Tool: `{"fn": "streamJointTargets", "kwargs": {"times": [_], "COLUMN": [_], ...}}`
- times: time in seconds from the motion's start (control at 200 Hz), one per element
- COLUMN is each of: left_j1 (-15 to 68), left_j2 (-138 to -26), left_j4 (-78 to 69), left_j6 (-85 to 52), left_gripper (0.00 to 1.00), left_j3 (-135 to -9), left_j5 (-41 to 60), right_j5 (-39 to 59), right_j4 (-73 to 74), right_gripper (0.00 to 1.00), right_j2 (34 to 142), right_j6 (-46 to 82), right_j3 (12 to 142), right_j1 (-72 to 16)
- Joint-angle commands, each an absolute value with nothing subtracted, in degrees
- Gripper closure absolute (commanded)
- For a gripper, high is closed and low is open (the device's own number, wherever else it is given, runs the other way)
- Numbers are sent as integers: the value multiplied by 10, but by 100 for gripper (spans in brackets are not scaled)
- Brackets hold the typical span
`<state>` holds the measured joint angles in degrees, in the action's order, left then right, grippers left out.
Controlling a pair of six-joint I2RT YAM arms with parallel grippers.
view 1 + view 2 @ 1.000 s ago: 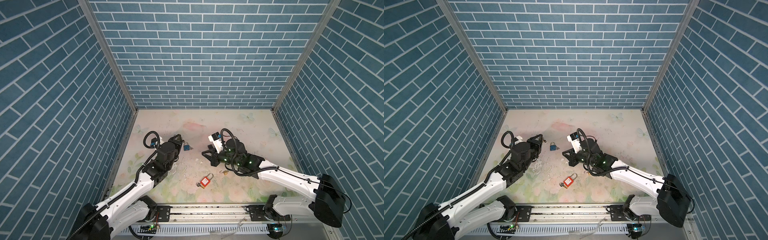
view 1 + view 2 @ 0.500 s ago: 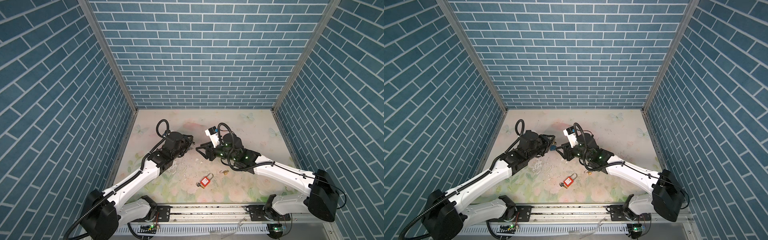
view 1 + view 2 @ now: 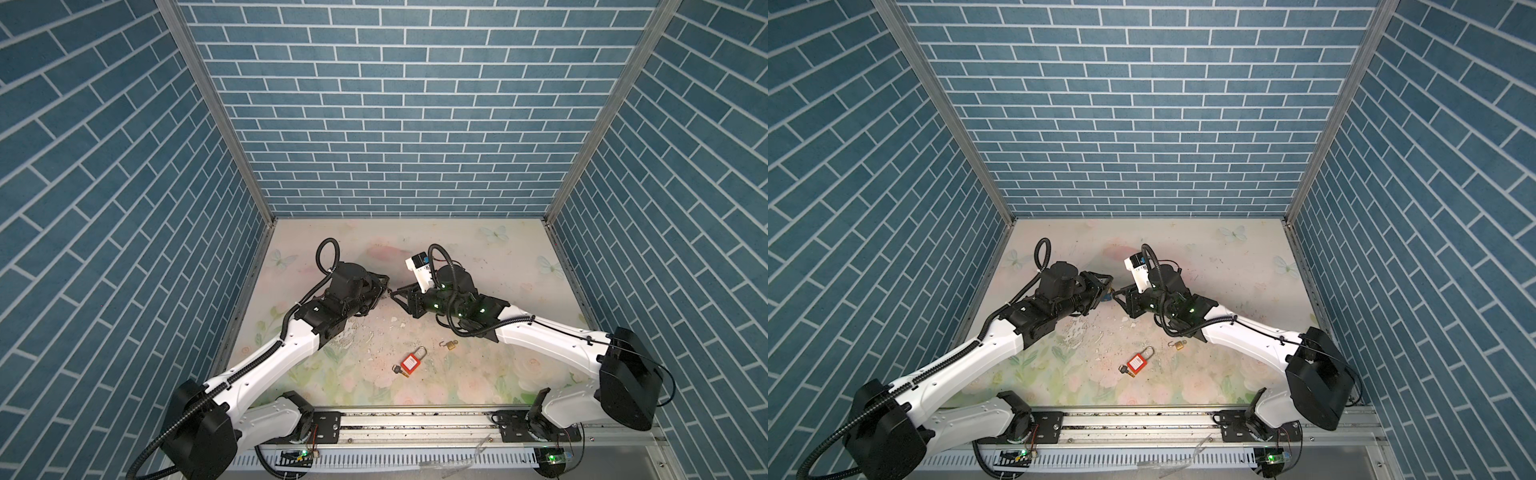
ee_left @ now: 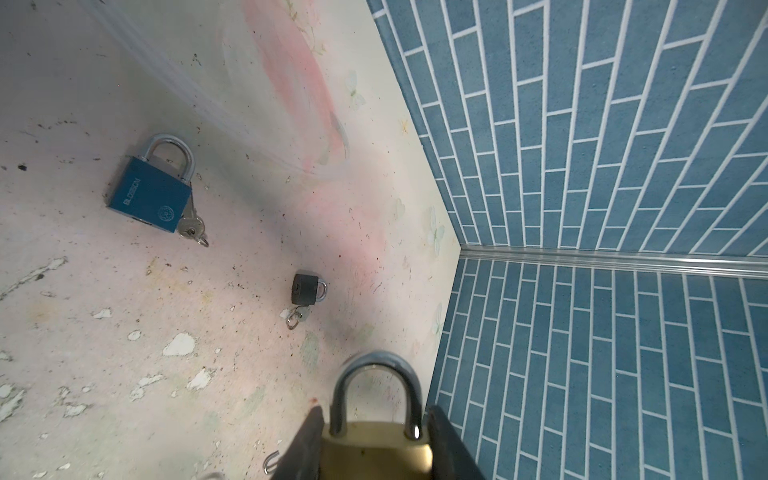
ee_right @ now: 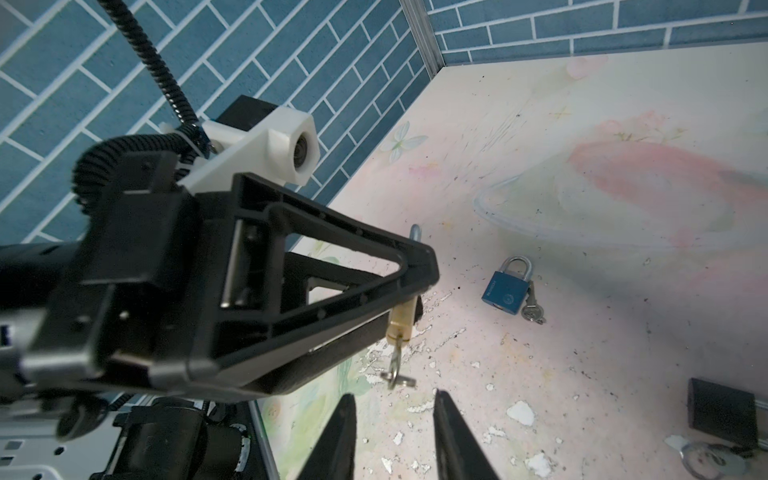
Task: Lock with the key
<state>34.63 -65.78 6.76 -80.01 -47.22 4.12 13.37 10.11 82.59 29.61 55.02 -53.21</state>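
Our left gripper (image 4: 376,417) clamps the brass padlock (image 4: 376,451) by its body, clear of the table (image 4: 249,374). Its key (image 5: 398,376) sticks out of the lock's base toward our right gripper (image 5: 394,399), whose jaws stand apart, tips just short of the key's head. We see a blue padlock (image 4: 149,195) lying on the table nearby.
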Motion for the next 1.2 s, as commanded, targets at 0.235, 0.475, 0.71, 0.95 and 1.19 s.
{"fn": "streamJointTargets", "kwargs": {"times": [0.235, 0.475, 0.71, 0.95, 1.19], "left_j1": [345, 346, 346, 345, 345], "left_j2": [-669, -675, -676, -684, -704], "left_j4": [92, 90, 86, 105, 167], "left_j6": [-794, -796, -797, -787, -771], "left_gripper": [100, 100, 100, 100, 100], "left_j3": [-502, -506, -507, -523, -562], "left_j5": [54, 61, 66, 67, 59], "right_j5": [138, 144, 144, 153, 148], "right_j4": [118, 116, 107, 103, 91], "right_gripper": [84, 84, 87, 94, 99], "right_j2": [848, 852, 857, 860, 860], "right_j6": [279, 264, 239, 227, 210], "right_j3": [574, 576, 580, 575, 576], "right_j1": [-530, -531, -530, -533, -537]}}
